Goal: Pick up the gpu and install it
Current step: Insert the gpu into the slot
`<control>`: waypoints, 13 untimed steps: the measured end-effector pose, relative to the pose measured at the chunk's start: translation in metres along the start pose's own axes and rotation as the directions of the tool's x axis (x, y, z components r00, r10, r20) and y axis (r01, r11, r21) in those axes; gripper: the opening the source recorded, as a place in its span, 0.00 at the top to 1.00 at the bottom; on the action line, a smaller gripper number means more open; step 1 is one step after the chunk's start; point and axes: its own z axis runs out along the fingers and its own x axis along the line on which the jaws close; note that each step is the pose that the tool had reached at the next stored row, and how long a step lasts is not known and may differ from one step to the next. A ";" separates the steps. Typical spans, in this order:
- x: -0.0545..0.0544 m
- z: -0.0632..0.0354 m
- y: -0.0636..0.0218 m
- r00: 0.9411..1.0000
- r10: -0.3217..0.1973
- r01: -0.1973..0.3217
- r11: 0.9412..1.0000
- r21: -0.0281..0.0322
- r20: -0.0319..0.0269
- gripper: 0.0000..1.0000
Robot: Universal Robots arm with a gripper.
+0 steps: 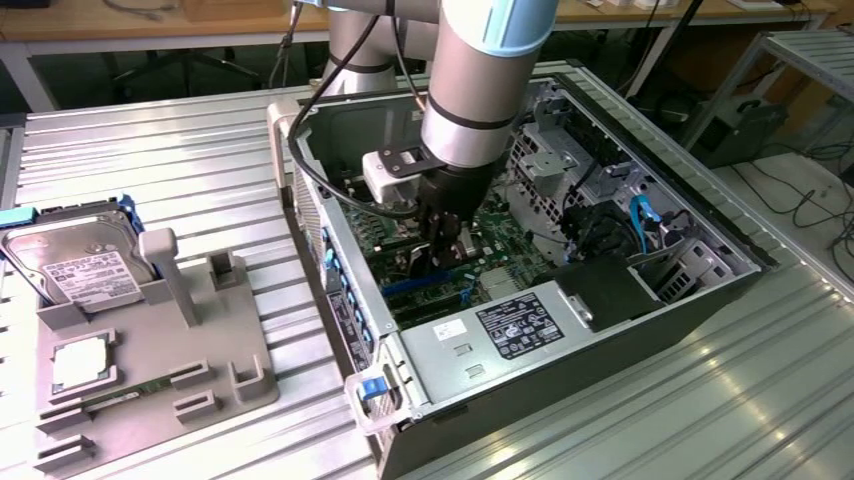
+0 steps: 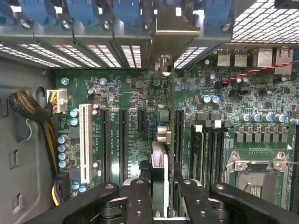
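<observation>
In the wrist view the gpu [image 2: 159, 175] stands edge-on between my two black fingers [image 2: 140, 200], thin and vertical over the green motherboard [image 2: 135, 100]. Its silver end bracket [image 2: 171, 29] reaches up to the case's rear slot openings. The card sits in line with the long black expansion slots [image 2: 123, 144]; whether its edge is in a slot is hidden. My gripper [image 2: 161, 205] is shut on the card. In the exterior view the gripper [image 1: 446, 250] is down inside the open computer case [image 1: 350, 330], with the dark card [image 1: 430, 262] low over the board.
A grey fixture [image 1: 200, 365] on the exterior view's left holds a silver hard drive [image 1: 83, 275] and a thin memory stick [image 1: 127, 392]. Inside the case are the power supply [image 1: 514, 325], a white slot [image 2: 85, 142], a cable bundle [image 2: 32, 109] and the CPU socket [image 2: 254, 175].
</observation>
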 end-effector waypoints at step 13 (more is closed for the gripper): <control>0.000 -0.0009 0.0000 1.000 0.000 0.000 1.000 0.000 0.001 0.73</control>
